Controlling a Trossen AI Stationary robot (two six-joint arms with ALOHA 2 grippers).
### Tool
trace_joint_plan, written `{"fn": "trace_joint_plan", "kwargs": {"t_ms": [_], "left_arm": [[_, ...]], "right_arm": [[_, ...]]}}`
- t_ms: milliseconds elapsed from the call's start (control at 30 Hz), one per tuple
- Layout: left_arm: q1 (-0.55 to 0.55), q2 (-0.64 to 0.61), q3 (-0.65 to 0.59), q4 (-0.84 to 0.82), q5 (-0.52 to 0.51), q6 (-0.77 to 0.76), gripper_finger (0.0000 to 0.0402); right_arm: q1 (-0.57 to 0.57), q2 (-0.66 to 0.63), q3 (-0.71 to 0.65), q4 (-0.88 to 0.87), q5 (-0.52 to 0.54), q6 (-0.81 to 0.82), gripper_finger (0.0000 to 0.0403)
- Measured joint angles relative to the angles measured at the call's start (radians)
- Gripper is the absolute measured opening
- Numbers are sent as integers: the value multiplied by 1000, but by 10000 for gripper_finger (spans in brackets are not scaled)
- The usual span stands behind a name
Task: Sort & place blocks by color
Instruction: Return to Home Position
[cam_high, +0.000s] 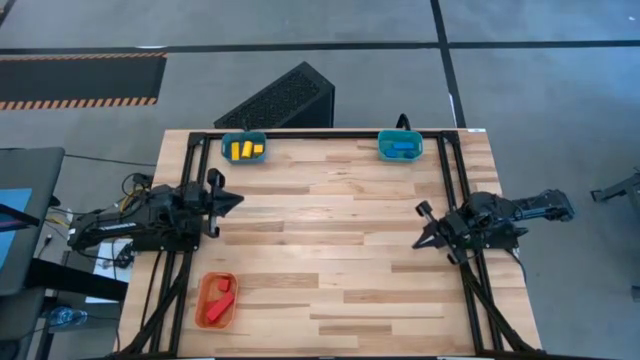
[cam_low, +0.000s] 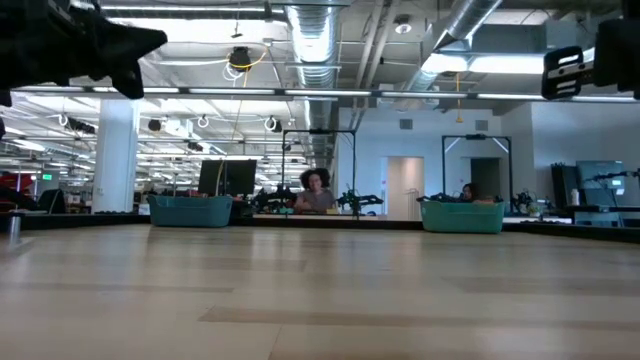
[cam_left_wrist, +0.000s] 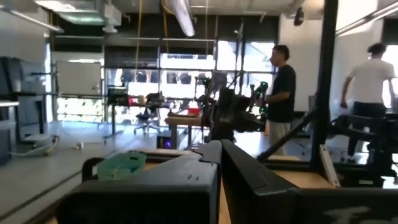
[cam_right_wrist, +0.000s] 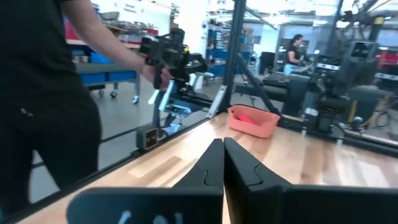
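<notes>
**Orange plastic tray (cam_high: 206, 284) holds the red blocks (cam_high: 220, 290); both arms idle**

The shallow tray sits at the near left corner of the pale wooden bench (cam_high: 330, 250), with small red pieces lying inside it; I cannot tell how many. Halfway back, the left gripper (cam_high: 236, 200) hangs just inside the left edge and the right gripper (cam_high: 419, 242) inside the right edge. Each has its fingers pressed together on nothing. I judge them parked clear of the trays.

On the far edge, one teal tray (cam_high: 226, 146) toward the left corner holds yellow blocks (cam_high: 247, 151). A second teal tray (cam_high: 384, 146) toward the right holds blue blocks (cam_high: 403, 148). From bench height the tray walls hide what is inside.
</notes>
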Motion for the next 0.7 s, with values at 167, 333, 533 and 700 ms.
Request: {"fn": "trace_joint_plan", "kwargs": {"t_ms": [167,333,533,700], "left_arm": [[0,0,0,-87,6,-18,0],[0,3,0,-239,-52,-56,0],[0,5,0,-235,-78,-95,0],[5,15,0,-236,-134,60,0]], "right_arm": [[9,0,0,-6,86,-56,15],[-8,0,0,-8,125,-88,18],[-1,0,0,-8,125,-87,15],[-7,0,0,-9,125,-19,20]]}}
